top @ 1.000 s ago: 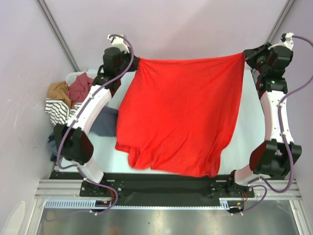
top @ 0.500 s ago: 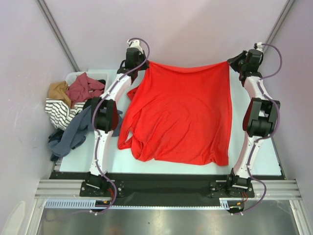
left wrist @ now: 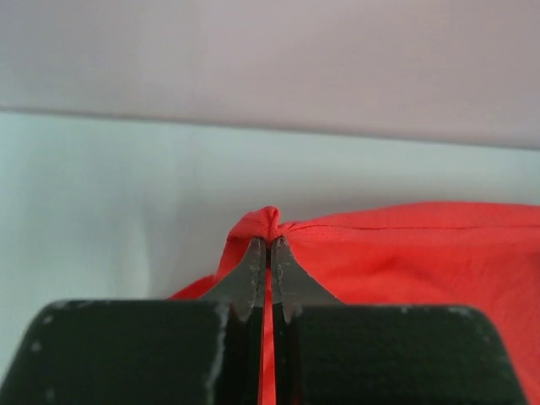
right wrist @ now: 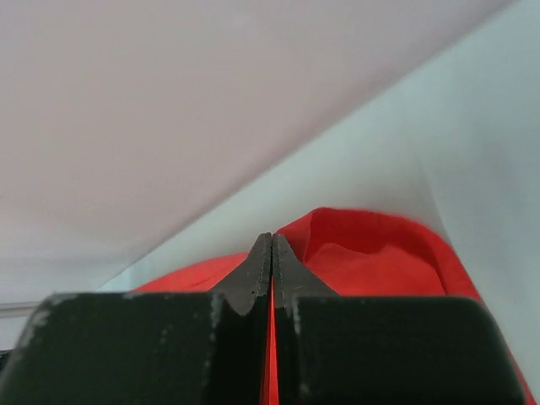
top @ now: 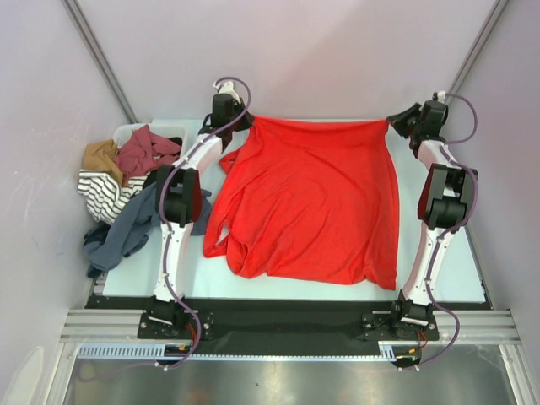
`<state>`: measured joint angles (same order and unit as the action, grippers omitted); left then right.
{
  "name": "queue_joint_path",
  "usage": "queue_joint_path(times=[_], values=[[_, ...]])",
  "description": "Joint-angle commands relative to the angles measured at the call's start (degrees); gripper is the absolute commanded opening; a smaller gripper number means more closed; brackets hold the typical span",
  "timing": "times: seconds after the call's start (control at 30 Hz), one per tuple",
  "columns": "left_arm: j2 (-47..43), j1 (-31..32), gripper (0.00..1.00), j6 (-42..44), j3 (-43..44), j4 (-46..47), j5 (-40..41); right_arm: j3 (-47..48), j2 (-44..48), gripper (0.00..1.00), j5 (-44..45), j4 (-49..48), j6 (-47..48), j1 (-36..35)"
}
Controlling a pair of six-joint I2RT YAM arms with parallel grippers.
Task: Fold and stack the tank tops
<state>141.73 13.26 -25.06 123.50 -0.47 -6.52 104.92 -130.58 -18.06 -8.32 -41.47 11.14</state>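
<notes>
The red tank top [top: 312, 198] lies spread on the table, its far edge stretched between both grippers and its near left part bunched. My left gripper [top: 245, 121] is shut on the far left corner, with red cloth [left wrist: 396, 245] pinched between its jaws [left wrist: 269, 245]. My right gripper [top: 393, 123] is shut on the far right corner, with red cloth [right wrist: 380, 253] between its jaws [right wrist: 271, 240]. The navy tank top is not clearly in view.
A white basket [top: 126, 133] at the far left holds a heap of clothes: maroon [top: 143, 152], tan [top: 99, 156] and striped [top: 101, 192]. A grey-blue garment [top: 122, 232] hangs over the table's left edge by the left arm. The back wall stands close behind the grippers.
Both grippers have carried the red top's far edge back and down toward the table. The cloth went from hanging in the air to lying mostly on the table, its far edge still held up.
</notes>
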Motion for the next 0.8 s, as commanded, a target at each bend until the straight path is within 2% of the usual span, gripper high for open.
queue_joint_path(times=[0.0,0.2,0.3,0.6,0.77], values=[[-4.88,0.28,0.00,-1.31,-3.70,4.07,-4.36,-4.80,5.33,0.00,-1.27,-3.20,-0.71,1.25],[-7.60,2.03,0.00,3.08,-6.25,1.17,-4.55,-13.42,11.75,0.00,-1.88,-4.87,-0.10,2.49],[-10.59,2.30,0.00,3.79,-10.81,2.48,-4.20,-16.66,14.21,0.00,-2.06,-4.60,0.87,2.66],[-18.06,2.56,0.00,0.19,-22.33,1.53,-2.27,-27.66,22.64,0.00,-1.45,-5.48,1.13,3.45],[-22.63,2.65,0.00,-3.15,-33.58,5.30,-2.09,-33.64,26.25,0.00,0.22,-4.17,1.22,3.54]])
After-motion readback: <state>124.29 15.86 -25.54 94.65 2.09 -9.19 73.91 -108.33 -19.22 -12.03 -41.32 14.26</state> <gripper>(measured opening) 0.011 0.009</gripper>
